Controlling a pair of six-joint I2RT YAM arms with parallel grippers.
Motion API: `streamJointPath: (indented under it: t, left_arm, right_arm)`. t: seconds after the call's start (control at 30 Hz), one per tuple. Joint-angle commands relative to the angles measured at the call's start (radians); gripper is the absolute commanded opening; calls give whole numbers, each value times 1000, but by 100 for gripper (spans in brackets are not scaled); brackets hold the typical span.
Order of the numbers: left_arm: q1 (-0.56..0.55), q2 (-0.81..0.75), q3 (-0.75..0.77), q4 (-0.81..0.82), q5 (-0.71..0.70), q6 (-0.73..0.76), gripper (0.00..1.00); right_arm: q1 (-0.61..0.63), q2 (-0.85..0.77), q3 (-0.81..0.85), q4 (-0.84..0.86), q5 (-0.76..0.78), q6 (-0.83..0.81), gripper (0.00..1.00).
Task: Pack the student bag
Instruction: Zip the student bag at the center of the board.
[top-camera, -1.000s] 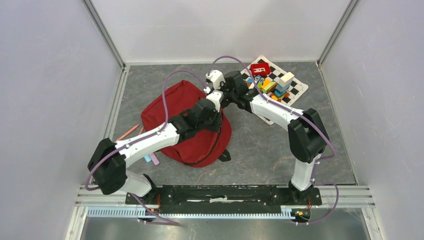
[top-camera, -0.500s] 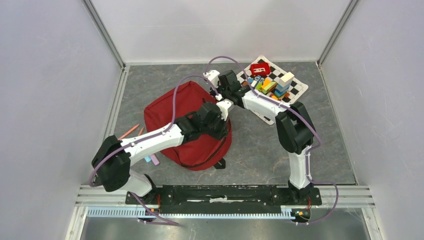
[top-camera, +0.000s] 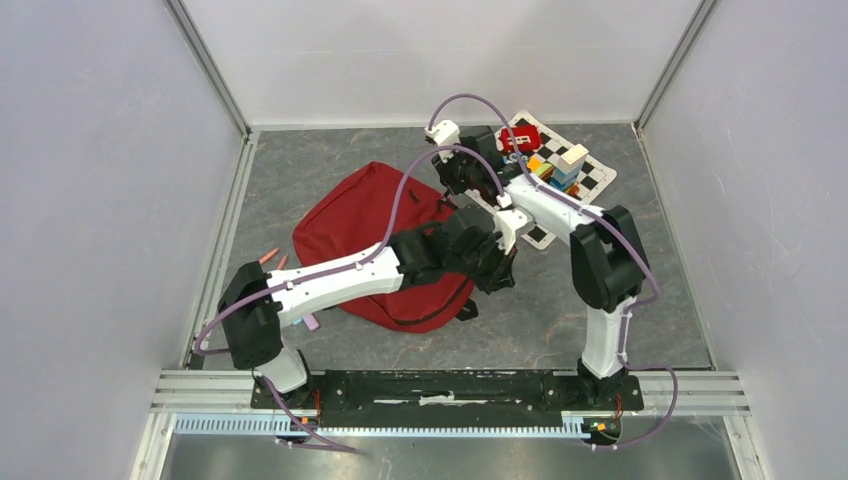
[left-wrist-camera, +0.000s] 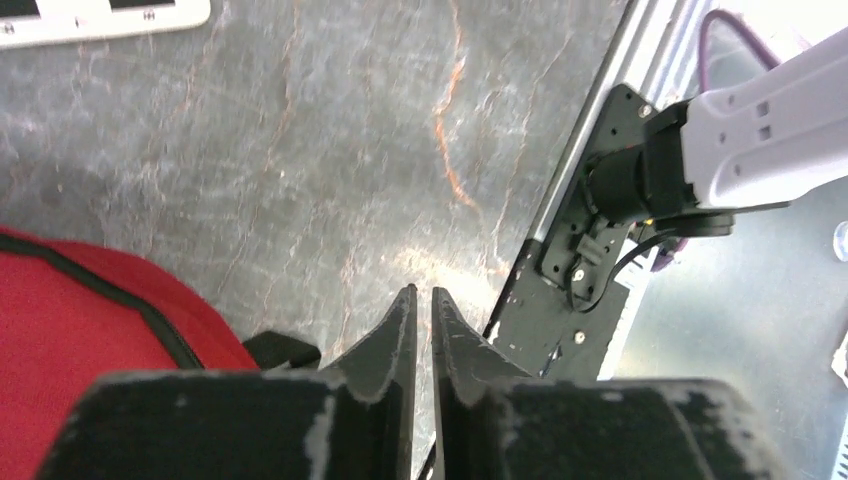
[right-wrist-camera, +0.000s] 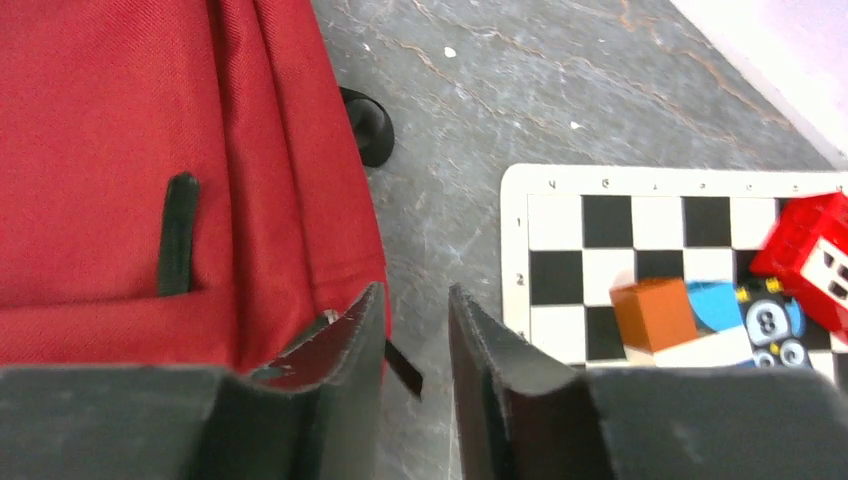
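The student bag (top-camera: 375, 215), dark red with black trim, lies flat left of centre. My left gripper (left-wrist-camera: 422, 290) is shut and empty, hanging over bare floor just past the bag's near right edge (left-wrist-camera: 80, 320). At the bag's far right edge (right-wrist-camera: 120, 150), my right gripper (right-wrist-camera: 415, 290) stands slightly open. Its left finger overlaps the red fabric, and grey floor shows through the gap. A thin black tab (right-wrist-camera: 403, 368) sticks out from behind that finger into the gap, and nothing is pinched.
A checkered mat (top-camera: 597, 178) at the back right carries several coloured blocks (top-camera: 548, 168) and a small red toy (top-camera: 520, 138). Pencils (top-camera: 268, 256) and a pink stick (top-camera: 312, 322) lie left of the bag. The metal rail (left-wrist-camera: 600, 120) borders the near floor edge.
My left arm swung right, across the bag to the floor beside it. The bag's outline shifted. My right gripper drew back toward the far edge and its jaws parted.
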Motion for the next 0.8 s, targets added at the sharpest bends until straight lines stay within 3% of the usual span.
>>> streamJointPath:
  t: [0.0, 0.1, 0.3, 0.43, 0.6, 0.77]
  left_arm:
    - [18, 44, 131, 13, -44, -36, 29]
    - [19, 27, 137, 6, -126, -48, 57]
    - [57, -104, 54, -41, -254, -56, 86]
    - [148, -197, -3, -121, -276, -50, 92]
    - [334, -274, -52, -157, -191, -43, 98]
    - [477, -222, 13, -213, -163, -49, 99]
  right_arm:
    - [6, -202, -88, 85, -25, -43, 47]
    - [-8, -266, -116, 53, 7, -49, 68]
    - [-76, -309, -97, -49, 19, 19, 77]
    - [-121, -341, -129, -66, -8, 90, 78]
    - [-154, -385, -181, -77, -37, 148, 78]
    - [-156, -415, -256, -74, -143, 194, 77]
